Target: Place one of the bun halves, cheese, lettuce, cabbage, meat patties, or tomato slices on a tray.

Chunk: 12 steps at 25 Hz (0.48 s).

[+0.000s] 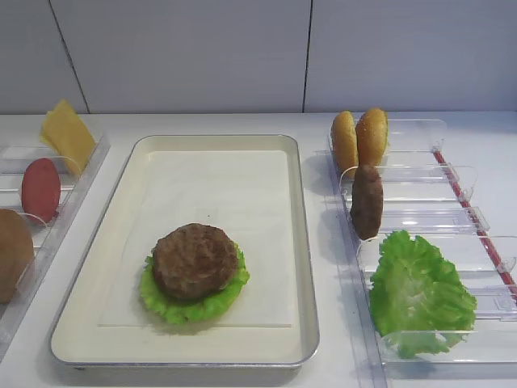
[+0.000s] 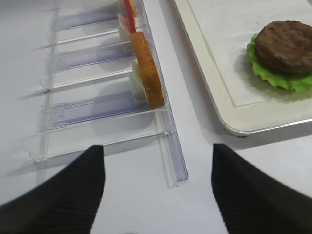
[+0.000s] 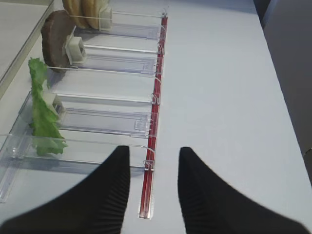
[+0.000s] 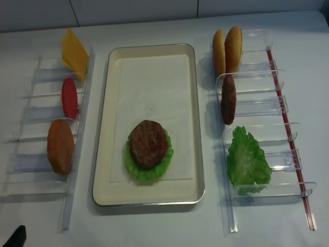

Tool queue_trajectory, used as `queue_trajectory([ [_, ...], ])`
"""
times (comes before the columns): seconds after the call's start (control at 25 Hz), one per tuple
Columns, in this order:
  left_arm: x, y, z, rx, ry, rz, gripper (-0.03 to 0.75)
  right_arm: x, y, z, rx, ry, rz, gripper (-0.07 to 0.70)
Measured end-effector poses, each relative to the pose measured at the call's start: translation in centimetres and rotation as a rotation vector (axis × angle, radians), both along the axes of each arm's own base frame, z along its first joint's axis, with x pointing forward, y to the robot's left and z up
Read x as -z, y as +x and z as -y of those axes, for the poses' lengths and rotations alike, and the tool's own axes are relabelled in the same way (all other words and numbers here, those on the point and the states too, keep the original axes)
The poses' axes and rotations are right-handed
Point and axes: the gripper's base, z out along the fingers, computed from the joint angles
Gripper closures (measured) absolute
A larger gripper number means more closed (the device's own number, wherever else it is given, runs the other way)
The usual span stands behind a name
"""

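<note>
One meat patty is lying on a lettuce leaf near the front of the tray, on its white paper liner. You are seeing the second patty standing on edge in the right-hand clear holder, just behind another lettuce leaf and in front of two bun halves standing side by side. In the left holder a cheese slice is leaning at the back, a tomato slice is standing in the middle and a bun half is sitting nearest the front.

Your right end effector is hovering over the worktop beside the red strip of the right holder, its fingers standing a narrow gap apart and holding nothing. Your left end effector is hanging above the front end of the left holder with its fingers spread wide and nothing between them.
</note>
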Motion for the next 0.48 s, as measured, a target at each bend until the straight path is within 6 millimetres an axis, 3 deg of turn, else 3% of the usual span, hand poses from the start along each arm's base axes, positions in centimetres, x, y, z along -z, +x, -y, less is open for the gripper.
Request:
queue_trajectory([
  [0.48, 0.0, 0.0, 0.0, 0.0, 0.0, 0.0, 0.26, 0.0, 0.0, 0.0, 0.0, 0.0, 0.0, 0.362],
])
